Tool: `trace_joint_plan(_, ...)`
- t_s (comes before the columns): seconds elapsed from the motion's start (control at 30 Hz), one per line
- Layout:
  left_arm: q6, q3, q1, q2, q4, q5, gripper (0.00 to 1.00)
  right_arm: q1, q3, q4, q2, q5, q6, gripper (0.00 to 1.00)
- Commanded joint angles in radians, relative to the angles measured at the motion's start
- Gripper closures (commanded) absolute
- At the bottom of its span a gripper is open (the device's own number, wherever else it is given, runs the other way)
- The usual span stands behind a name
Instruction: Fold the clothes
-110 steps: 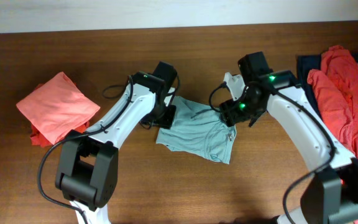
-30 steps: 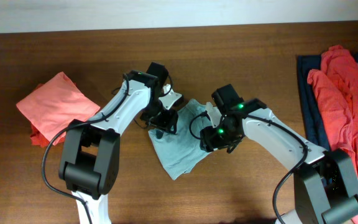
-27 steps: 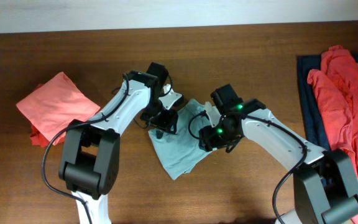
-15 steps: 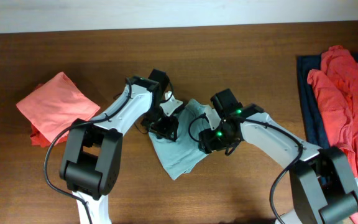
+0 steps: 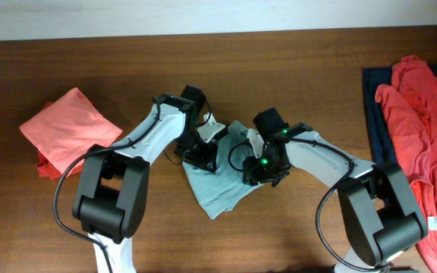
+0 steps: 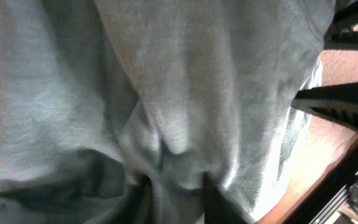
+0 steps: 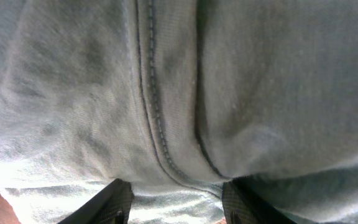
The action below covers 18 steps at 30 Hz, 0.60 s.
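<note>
The pale grey-blue shirt (image 5: 217, 182) lies in the middle of the wooden table (image 5: 317, 61), gathered into a narrow, slanted shape, and both arms reach down onto it. The left gripper (image 5: 201, 155) is at the upper left part of the shirt. In the left wrist view its 2 dark fingers (image 6: 140, 200) clench a bunch of the cloth, and the wrinkles run together into the gap between them. The right gripper (image 5: 258, 173) is at the right edge of the shirt. In the right wrist view the cloth fills the whole picture, and a fold with a stitched seam (image 7: 157, 134) goes down between the 2 fingers (image 7: 107, 204), which grasp it.

A folded coral-red shirt (image 5: 70, 129) lies well apart at the left side. At the right edge, a pile of coral-red shirts (image 5: 419, 114) lies over a navy garment (image 5: 376, 133). A small white tag (image 5: 433, 222) shows on this pile, but its print is too small to read.
</note>
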Motion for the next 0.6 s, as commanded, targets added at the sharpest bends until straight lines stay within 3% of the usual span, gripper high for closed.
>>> trace_joint_plan(0.0,0.031,-0.019,-0.002,-0.019,0.008,0.021,1.0,0.01,-0.046,0.039,0.106,0.036,-0.008,0.48)
trace_joint_plan(0.2,0.01,-0.026,-0.002,-0.019,0.022,-0.066,1.0,0.01,-0.046,0.037,0.106,0.036,-0.008,0.48)
trace_joint_plan(0.3,-0.24,-0.026,0.011,-0.019,0.09,-0.349,1.0,0.01,-0.046,0.035,0.106,0.036,-0.008,0.48)
trace_joint_plan(0.37,-0.353,-0.026,0.028,-0.019,0.128,-0.436,1.0,0.01,-0.046,0.035,0.106,0.036,-0.008,0.48)
trace_joint_plan(0.57,-0.404,-0.027,0.037,-0.019,0.157,-0.435,0.99,0.01,-0.046,0.035,0.106,0.037,-0.008,0.48)
